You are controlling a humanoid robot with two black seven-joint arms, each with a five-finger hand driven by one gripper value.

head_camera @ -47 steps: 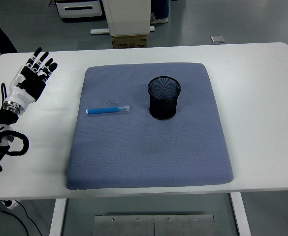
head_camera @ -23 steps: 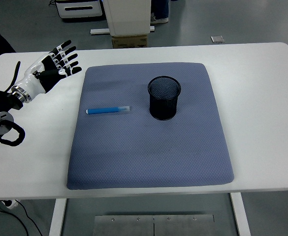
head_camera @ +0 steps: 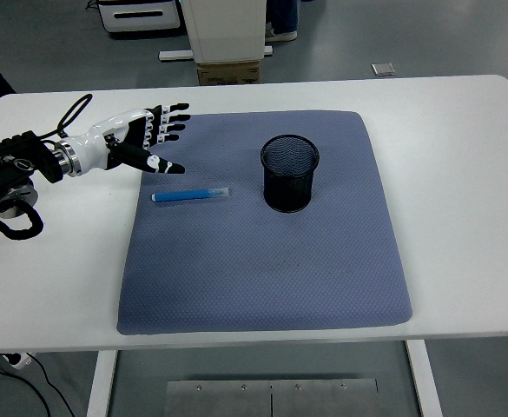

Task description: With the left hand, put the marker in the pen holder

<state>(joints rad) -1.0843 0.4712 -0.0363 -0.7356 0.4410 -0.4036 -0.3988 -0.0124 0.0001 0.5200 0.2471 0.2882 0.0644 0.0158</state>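
Left robot hand (head_camera: pixel 136 139) spread above blue marker (head_camera: pixel 190 195), black pen holder (head_camera: pixel 289 172) nearby

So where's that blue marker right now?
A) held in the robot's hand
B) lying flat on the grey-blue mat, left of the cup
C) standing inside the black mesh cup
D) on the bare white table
B: the blue marker lies flat on the mat, left of the black mesh cup; the left hand hovers open just beyond it, holding nothing.
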